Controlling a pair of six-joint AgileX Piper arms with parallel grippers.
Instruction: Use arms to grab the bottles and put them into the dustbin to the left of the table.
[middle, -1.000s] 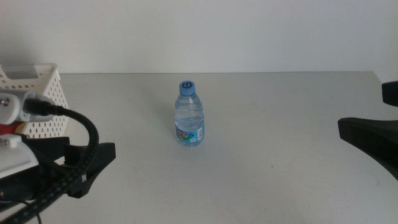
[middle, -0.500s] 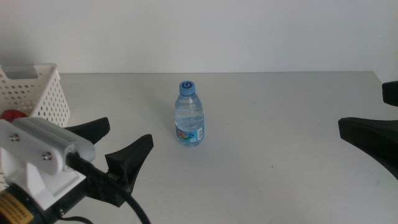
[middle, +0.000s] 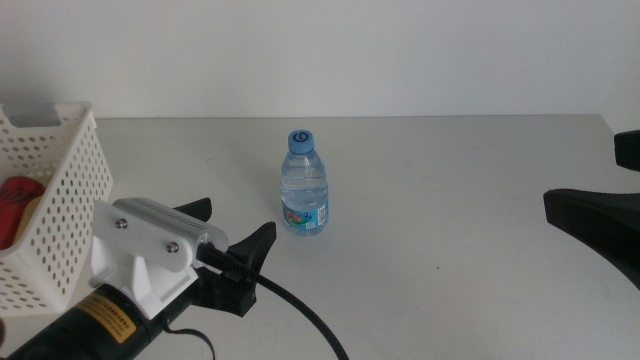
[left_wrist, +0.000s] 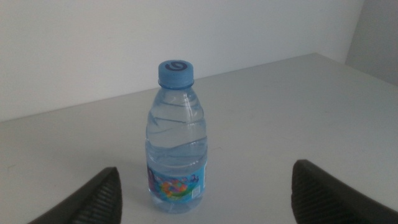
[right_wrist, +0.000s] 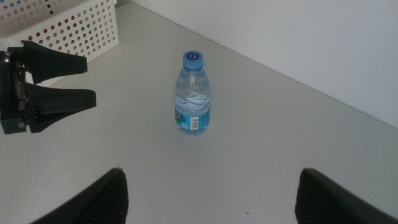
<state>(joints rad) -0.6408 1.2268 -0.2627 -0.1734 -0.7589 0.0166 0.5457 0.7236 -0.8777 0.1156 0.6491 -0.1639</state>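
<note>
A small clear water bottle (middle: 304, 184) is seen standing upright on the pale bench (middle: 430, 200), its long axis vertical and its blue cap (middle: 301, 139) pointing straight up. A coloured label is wrapped around its lower part.

The left claw (middle: 232, 240) is held low over the bench with its two dark jaws spread wide apart and nothing between them. The bottle is placed ahead of this claw, just past the jaw tips and apart from them. In the left wrist view the bottle (left_wrist: 176, 163) is framed in the gap between the two jaws, closer to one jaw than to the other, with no contact made.

Behind and beside the left claw, at the bench's left edge, a white perforated basket (middle: 60, 200) is set. Something red (middle: 20, 196) is seen inside it, though its shape cannot be made out.

The right claw (middle: 588, 215) is kept at the right side of the bench, well apart from the bottle. Its jaws are spread wide and empty, as shown in the right wrist view (right_wrist: 211, 193), where the bottle (right_wrist: 192, 93) stands far ahead of them and the left claw (right_wrist: 59, 81) faces it from the basket (right_wrist: 68, 25) side.
</note>
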